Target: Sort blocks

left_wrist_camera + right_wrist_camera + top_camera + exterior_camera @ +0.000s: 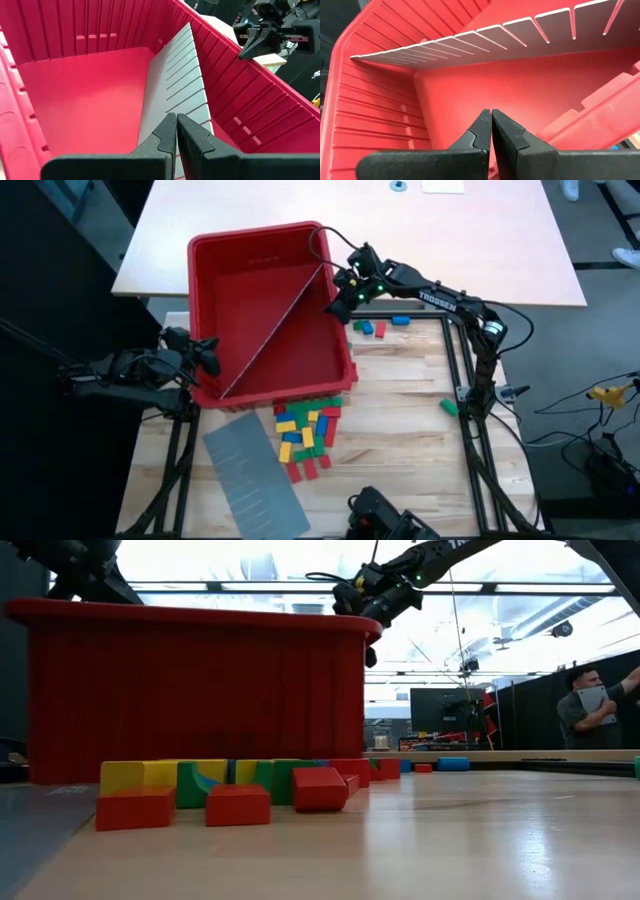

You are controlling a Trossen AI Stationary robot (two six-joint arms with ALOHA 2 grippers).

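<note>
A heap of red, green, blue and yellow blocks (305, 430) lies on the table against the near wall of the big red bin (250, 238); the low view shows the heap (230, 790) in front of that wall. A few more blocks (372, 328) lie right of the bin. A grey slotted panel (275, 330) stands slantwise inside the bin, corner to corner. My left gripper (176, 125) is shut at the bin's near left corner (213, 350), above the panel's near end. My right gripper (491, 117) is shut over the bin's far right rim (335, 302), nothing between its fingers.
A second grey slotted panel (255, 475) lies flat on the table left of the heap. A blue block (400, 320) and a green block (448, 406) lie apart on the right. The arms' black frame (470, 380) borders the table's right side. A person (590, 710) stands beyond.
</note>
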